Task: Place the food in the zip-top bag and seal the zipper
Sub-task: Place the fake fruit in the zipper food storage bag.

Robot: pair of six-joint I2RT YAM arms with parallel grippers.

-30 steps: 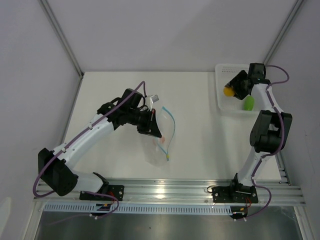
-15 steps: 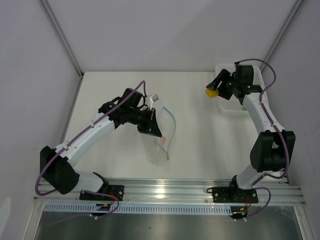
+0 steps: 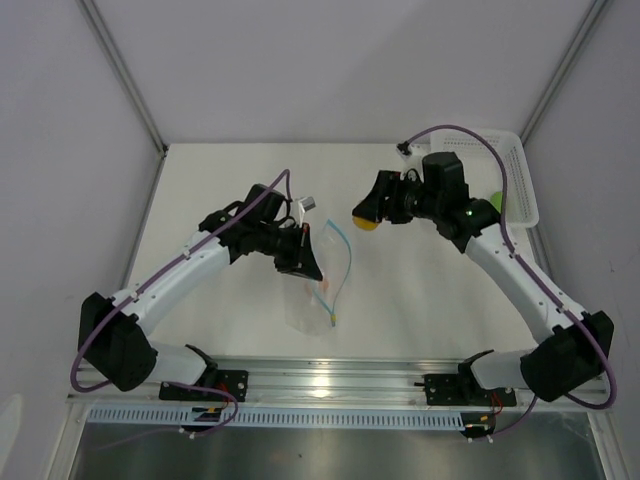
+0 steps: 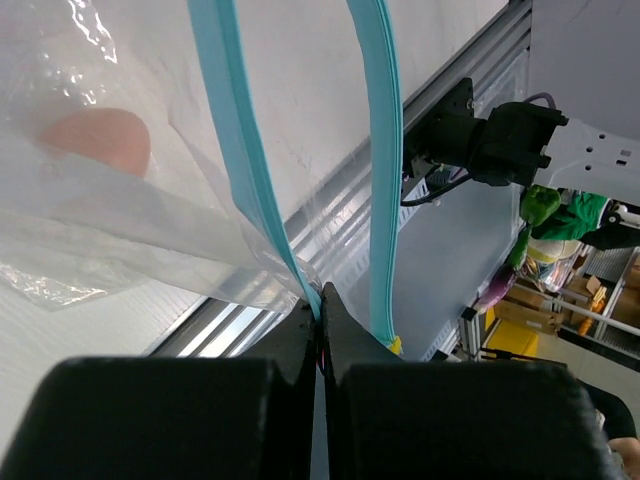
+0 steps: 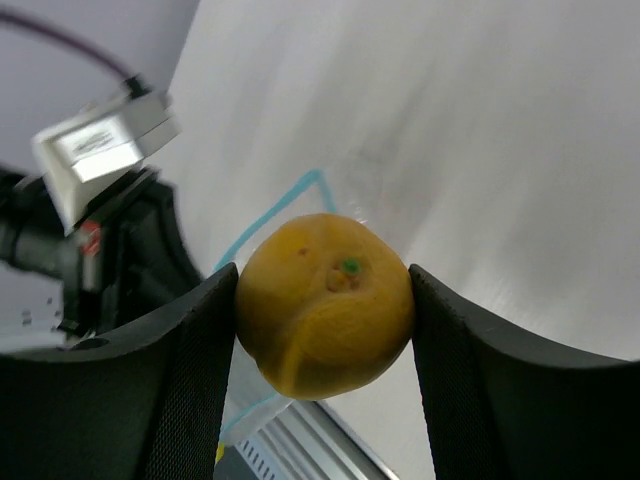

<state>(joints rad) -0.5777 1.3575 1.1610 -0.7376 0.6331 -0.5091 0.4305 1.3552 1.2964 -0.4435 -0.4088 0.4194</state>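
The zip-top bag [image 3: 318,298] hangs crinkled and clear, mouth gaping, from my left gripper [image 3: 304,262]. In the left wrist view that gripper [image 4: 322,318] is shut on one teal-blue zipper [image 4: 232,125] edge; the other zipper strip [image 4: 384,150] stands apart. A pink blob [image 4: 96,140] shows through the plastic. My right gripper [image 3: 366,214] is shut on the round orange-yellow food [image 3: 367,224], in the air just right of the bag's mouth. The right wrist view has that orange food [image 5: 325,305] filling the gripper [image 5: 325,312], the zipper [image 5: 272,213] behind it. The green food [image 3: 497,202] lies in the basket.
A white lattice basket [image 3: 527,180] sits at the table's back right corner. The aluminium rail [image 3: 330,380] with both arm bases runs along the near edge. Grey walls close in the table on three sides.
My right arm has lifted the orange food out of the basket and carried it left to just beside the bag's mouth. The left arm and bag have barely shifted.
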